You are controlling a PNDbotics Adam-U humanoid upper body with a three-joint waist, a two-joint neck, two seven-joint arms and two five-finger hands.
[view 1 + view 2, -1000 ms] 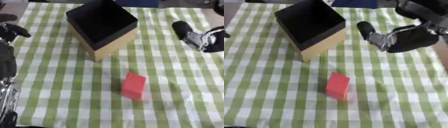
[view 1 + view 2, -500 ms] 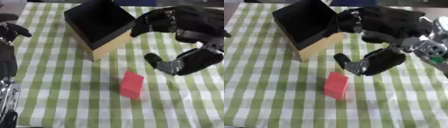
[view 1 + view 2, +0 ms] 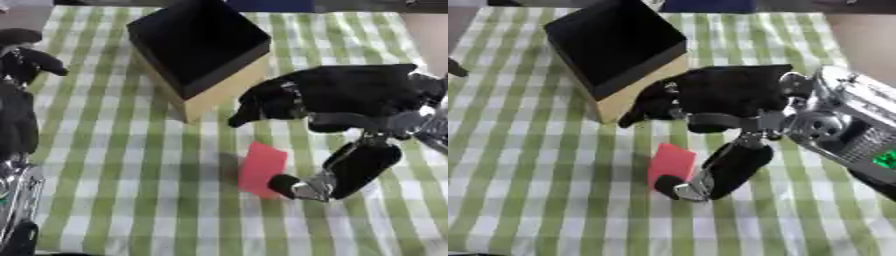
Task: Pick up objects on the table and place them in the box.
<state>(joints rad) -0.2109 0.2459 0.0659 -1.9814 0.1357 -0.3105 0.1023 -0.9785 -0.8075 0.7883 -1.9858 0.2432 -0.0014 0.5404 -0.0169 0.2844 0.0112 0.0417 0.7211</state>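
A small red block (image 3: 262, 167) lies on the green-and-white checked cloth (image 3: 122, 165), in front of the box. The box (image 3: 199, 52) is black inside with tan walls, standing at the back centre, its opening facing up. My right hand (image 3: 350, 100) hangs well above the block from the right, open. Its fingers (image 3: 262, 102) reach well above the block's far edge and its thumb (image 3: 337, 175) curves down toward the block's near right corner. Neither clearly closes on the block. My left hand (image 3: 22, 52) rests at the left edge, fingers curled, holding nothing.
The checked cloth covers most of the table. My left arm (image 3: 16, 150) runs down the left edge. Bare cloth lies left of the block and along the near edge.
My right hand has come in from the right and dropped partway, still well above the red block, thumb now pointing toward its near corner. The block and box have not moved.
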